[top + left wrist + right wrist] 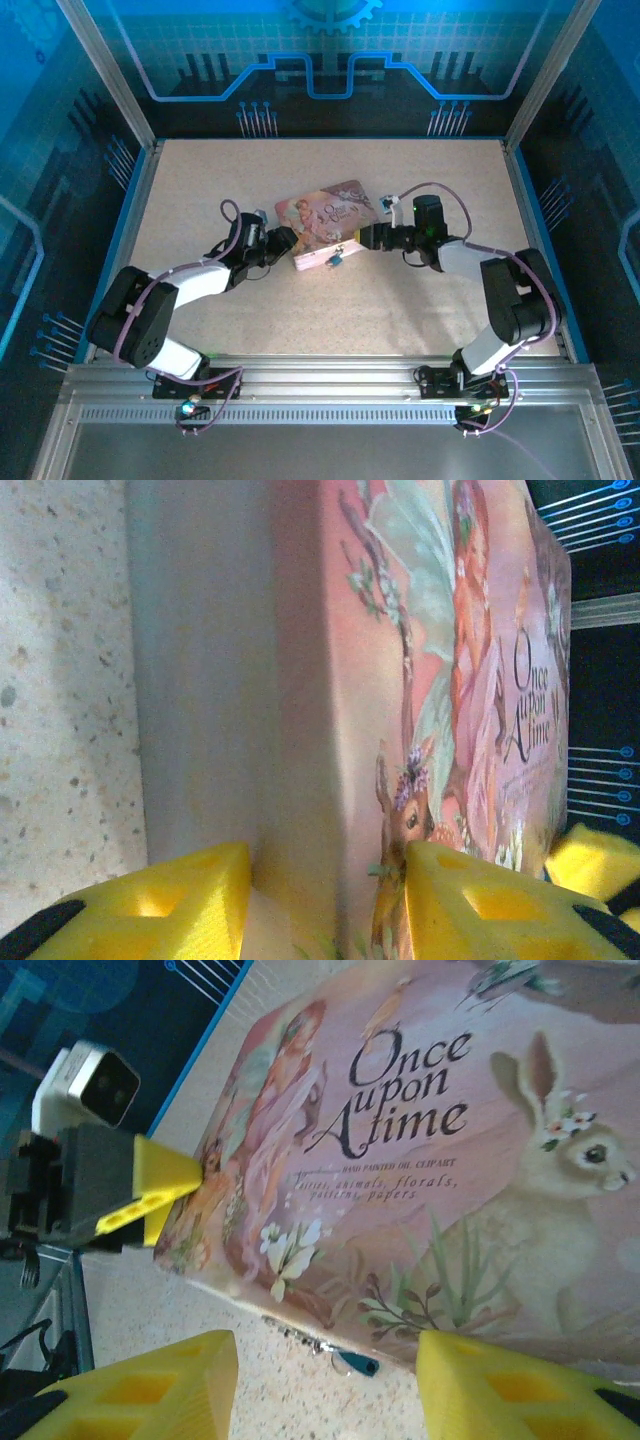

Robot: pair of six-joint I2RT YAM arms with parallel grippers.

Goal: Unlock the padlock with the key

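Observation:
The pink illustrated tin lies mid-table, its pale side wall facing the arms. My left gripper clamps the tin's left corner: one yellow finger sits at the bottom edge, the other on the lid. A tiny teal-blue piece that looks like the padlock hangs on a thin chain under the tin's near edge. My right gripper is open just short of it, nothing between its fingers. I cannot make out the key.
The speckled tabletop runs to blue-edged walls left and right. The left gripper's finger and wrist camera crowd the tin's far corner in the right wrist view.

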